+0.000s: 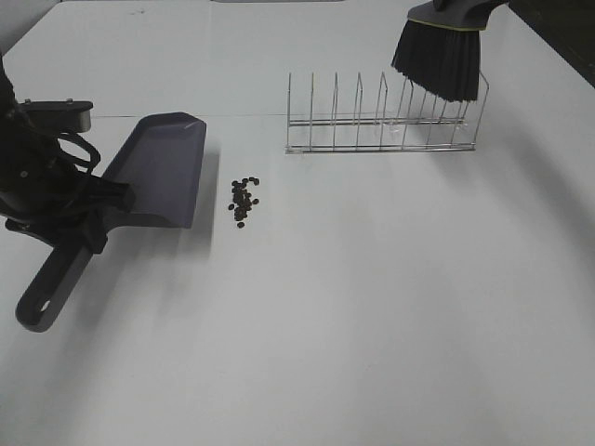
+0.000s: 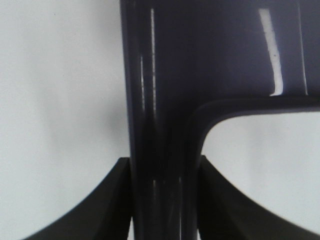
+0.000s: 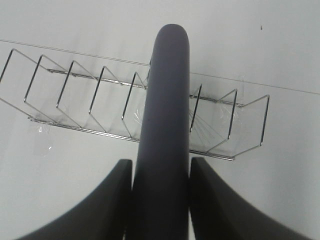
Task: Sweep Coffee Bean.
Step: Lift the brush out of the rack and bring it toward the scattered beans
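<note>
Left pincer [image 2: 164,161] clenched on dustpan [image 1: 163,167] handle | right pincer [image 3: 160,161] clenched on brush [image 1: 439,58] handle | coffee bean [image 1: 244,201] on counter [image 1: 372,307], just beside dustpan lip, near left pincer, well apart from right pincer

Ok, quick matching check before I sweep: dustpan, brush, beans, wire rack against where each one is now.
1 dustpan
2 brush
3 coffee beans
4 wire rack

A held by the right fingers at the rack's right end
B standing on the table beyond the beans
C handle clamped in the left fingers
D loose pile by the dustpan's open edge

Pairs: 1-C, 2-A, 3-D, 4-B
</note>
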{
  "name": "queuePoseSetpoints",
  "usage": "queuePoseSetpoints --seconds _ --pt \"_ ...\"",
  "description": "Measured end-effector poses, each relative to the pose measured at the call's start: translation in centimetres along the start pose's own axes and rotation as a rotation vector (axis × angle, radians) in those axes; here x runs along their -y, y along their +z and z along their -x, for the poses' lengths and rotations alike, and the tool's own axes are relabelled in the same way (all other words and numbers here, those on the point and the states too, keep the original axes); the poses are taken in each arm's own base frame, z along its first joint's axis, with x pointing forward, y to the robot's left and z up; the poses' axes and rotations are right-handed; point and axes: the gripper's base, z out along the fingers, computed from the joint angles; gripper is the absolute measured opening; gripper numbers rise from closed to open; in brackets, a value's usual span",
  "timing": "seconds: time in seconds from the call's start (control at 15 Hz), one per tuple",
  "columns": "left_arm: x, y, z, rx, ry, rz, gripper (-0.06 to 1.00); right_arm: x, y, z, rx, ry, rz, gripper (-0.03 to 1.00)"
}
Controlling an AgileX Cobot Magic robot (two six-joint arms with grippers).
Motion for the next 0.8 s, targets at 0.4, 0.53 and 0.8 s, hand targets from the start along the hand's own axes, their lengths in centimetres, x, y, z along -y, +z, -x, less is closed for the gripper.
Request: queuePoseSetpoints --seconds 0.4,0.53,0.8 --pt "0.0 0.0 0.0 0.000 0.004 0.004 0.35 -0.5 -3.2 0.5 0.056 0.011 0.041 0.29" --pt "0.0 0.0 0.0 0.000 0.005 0.005 0.35 -0.9 -5.3 0.2 0.064 0.019 0.075 0.29" --pt "-0.1 0.0 0.0 0.005 0.008 0.007 0.35 -1.1 -6.1 -2.2 -0.032 0.029 0.090 0.29"
